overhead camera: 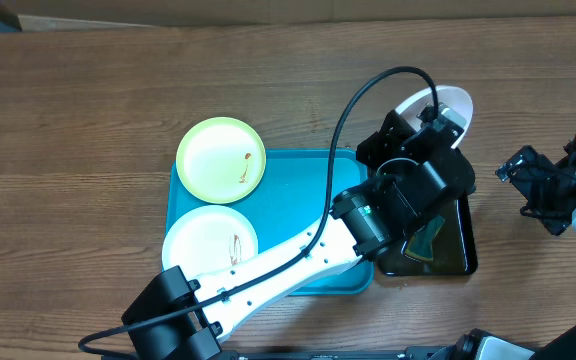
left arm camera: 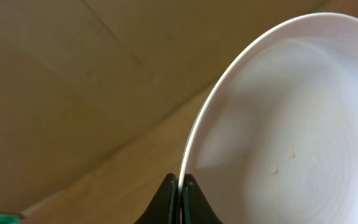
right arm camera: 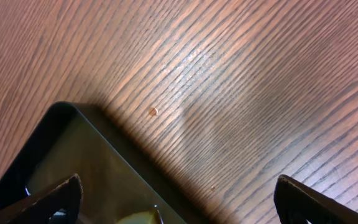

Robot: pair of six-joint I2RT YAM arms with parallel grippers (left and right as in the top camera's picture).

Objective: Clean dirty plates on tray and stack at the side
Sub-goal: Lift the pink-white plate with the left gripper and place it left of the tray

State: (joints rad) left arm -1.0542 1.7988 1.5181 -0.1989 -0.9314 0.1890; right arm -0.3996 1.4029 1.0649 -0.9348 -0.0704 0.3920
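The turquoise tray (overhead camera: 303, 190) lies mid-table. A lime-green plate (overhead camera: 221, 158) with a brown smear rests over its far left corner. A white plate (overhead camera: 209, 243), also smeared, sits at its near left. My left gripper (overhead camera: 426, 122) is shut on the rim of another white plate (overhead camera: 450, 104), holding it tilted above the table beyond the tray's far right. In the left wrist view that plate (left arm camera: 291, 118) fills the right side, its edge pinched in the gripper (left arm camera: 181, 185). My right gripper (right arm camera: 179, 202) stands open over bare wood, nothing between its fingers.
A glossy black tray (overhead camera: 461, 255) lies right of the turquoise one, with a yellow-green sponge (overhead camera: 428, 243) in it; its corner (right arm camera: 55, 146) shows in the right wrist view. The left arm (overhead camera: 298, 262) crosses the turquoise tray. My right gripper (overhead camera: 528, 180) is right of the black tray.
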